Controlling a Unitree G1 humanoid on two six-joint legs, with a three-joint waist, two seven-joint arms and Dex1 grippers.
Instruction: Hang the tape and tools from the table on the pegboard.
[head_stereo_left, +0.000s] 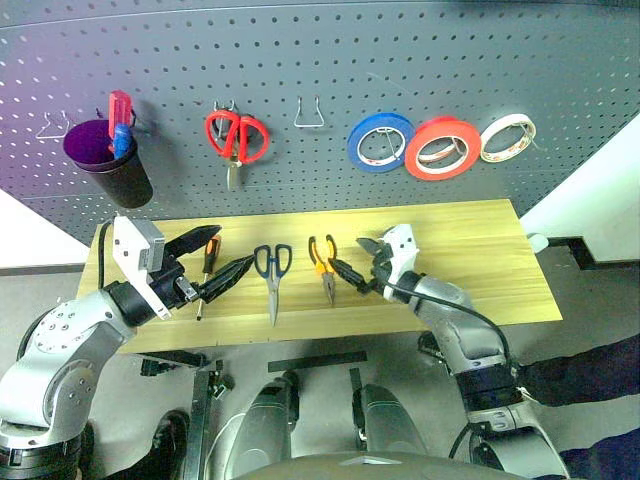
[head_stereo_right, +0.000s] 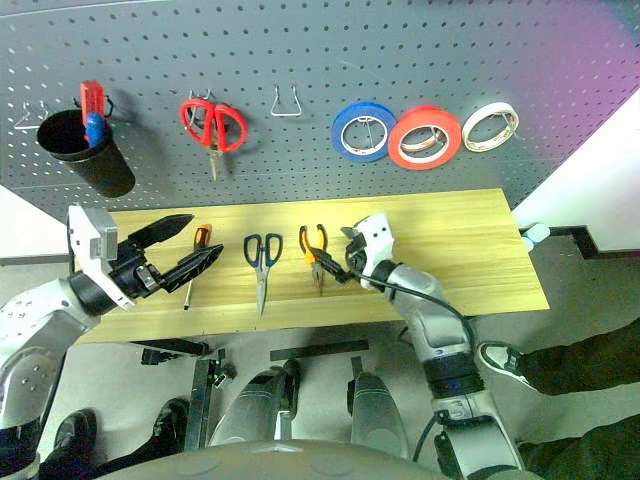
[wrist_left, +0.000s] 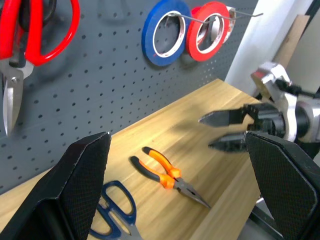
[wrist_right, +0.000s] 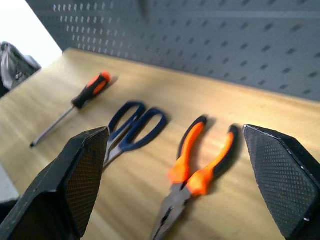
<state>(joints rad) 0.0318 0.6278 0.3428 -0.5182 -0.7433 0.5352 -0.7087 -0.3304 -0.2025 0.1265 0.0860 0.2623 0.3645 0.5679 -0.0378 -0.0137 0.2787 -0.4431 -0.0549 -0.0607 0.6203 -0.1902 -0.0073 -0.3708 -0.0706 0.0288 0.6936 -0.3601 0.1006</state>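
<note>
The red tape (head_stereo_left: 440, 147) hangs on a hook of the dark grey pegboard (head_stereo_left: 400, 60). On the wooden table (head_stereo_left: 480, 250) lie, from left to right, the orange-and-black screwdriver (head_stereo_left: 211, 250), the blue-handled scissors (head_stereo_left: 272, 268) and the orange-handled pliers (head_stereo_left: 322, 262). My left gripper (head_stereo_left: 236, 246) is open and empty, held just above the screwdriver and partly covering it. My right gripper (head_stereo_left: 346, 253) is also open and empty, its fingertips beside the pliers' right edge. In the right wrist view the pliers (wrist_right: 200, 167) lie between the two fingers (wrist_right: 75, 185).
Also on the pegboard are a blue roll (head_stereo_left: 380, 141), a whitish roll (head_stereo_left: 507, 137), red-handled scissors (head_stereo_left: 237, 136), an empty wire hook (head_stereo_left: 311, 115) and a black cup (head_stereo_left: 112, 160) holding small items. The table's right half is bare wood.
</note>
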